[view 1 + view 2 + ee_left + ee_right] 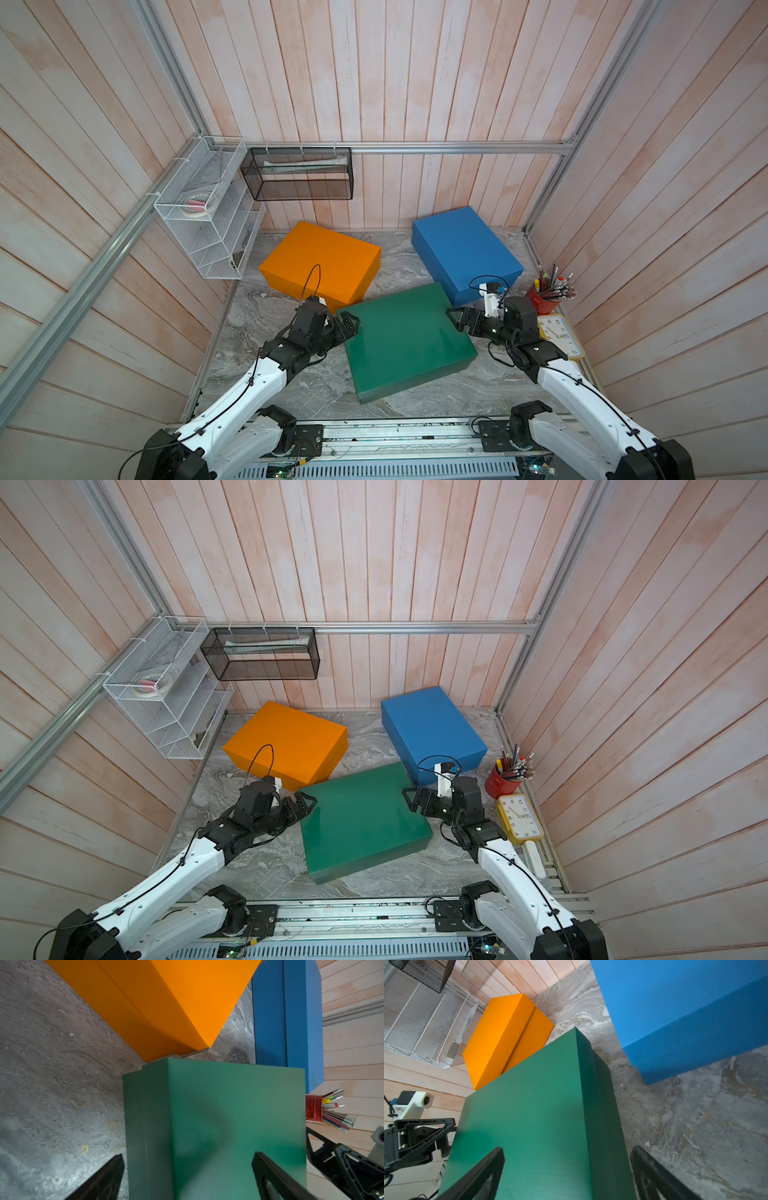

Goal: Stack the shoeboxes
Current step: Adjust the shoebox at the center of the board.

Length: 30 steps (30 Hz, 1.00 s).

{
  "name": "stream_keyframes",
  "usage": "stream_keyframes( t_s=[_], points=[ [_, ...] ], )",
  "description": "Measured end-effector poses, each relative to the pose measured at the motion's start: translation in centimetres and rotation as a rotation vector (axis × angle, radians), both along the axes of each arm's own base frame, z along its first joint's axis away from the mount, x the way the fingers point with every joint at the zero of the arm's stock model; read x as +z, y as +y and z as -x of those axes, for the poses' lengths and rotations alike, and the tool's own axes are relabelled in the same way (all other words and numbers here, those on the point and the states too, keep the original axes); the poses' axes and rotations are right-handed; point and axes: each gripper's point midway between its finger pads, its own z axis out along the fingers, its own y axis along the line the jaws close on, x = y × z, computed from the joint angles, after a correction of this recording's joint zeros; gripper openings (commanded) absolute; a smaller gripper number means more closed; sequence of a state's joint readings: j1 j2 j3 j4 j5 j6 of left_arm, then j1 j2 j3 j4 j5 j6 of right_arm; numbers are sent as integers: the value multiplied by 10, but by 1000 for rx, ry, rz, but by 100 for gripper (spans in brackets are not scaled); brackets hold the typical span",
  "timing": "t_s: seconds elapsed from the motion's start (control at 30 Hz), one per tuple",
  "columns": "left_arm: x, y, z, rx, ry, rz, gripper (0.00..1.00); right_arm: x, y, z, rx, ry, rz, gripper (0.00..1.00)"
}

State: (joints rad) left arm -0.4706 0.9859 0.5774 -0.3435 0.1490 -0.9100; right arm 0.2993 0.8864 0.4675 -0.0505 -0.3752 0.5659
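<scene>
Three shoeboxes lie separately on the marble table (291,386). In both top views the dark green one (409,340) (363,825) is nearest, the orange one (322,262) (286,739) at the back left and the blue one (465,249) (432,725) at the back right. My left gripper (347,324) (187,1178) stands open at the green box's far left corner, one finger over the lid (228,1115) and one beside its wall. My right gripper (457,320) (566,1176) is open at the box's right edge, straddling it the same way. Neither holds anything.
A red cup of pencils (544,301) and a yellow clock (561,336) sit at the table's right edge, just behind my right wrist. A white wire rack (208,208) and a black mesh basket (299,174) hang on the walls at the back left. The green box's far corner is close to the orange box.
</scene>
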Motion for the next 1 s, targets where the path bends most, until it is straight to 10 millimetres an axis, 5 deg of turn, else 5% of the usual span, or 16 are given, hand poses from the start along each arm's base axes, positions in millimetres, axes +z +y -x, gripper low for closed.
stream_keyframes(
  t_s=[0.33,0.63,1.0],
  points=[
    [-2,-10,-7,-32,-3,-24,100,0,19,38,-9,56,-77,90],
    [1,-16,-33,-68,-22,-117,100,-10,21,64,-60,130,-75,85],
    [-8,-26,-46,-123,-31,-151,100,-32,16,63,-111,178,-14,87]
  ],
)
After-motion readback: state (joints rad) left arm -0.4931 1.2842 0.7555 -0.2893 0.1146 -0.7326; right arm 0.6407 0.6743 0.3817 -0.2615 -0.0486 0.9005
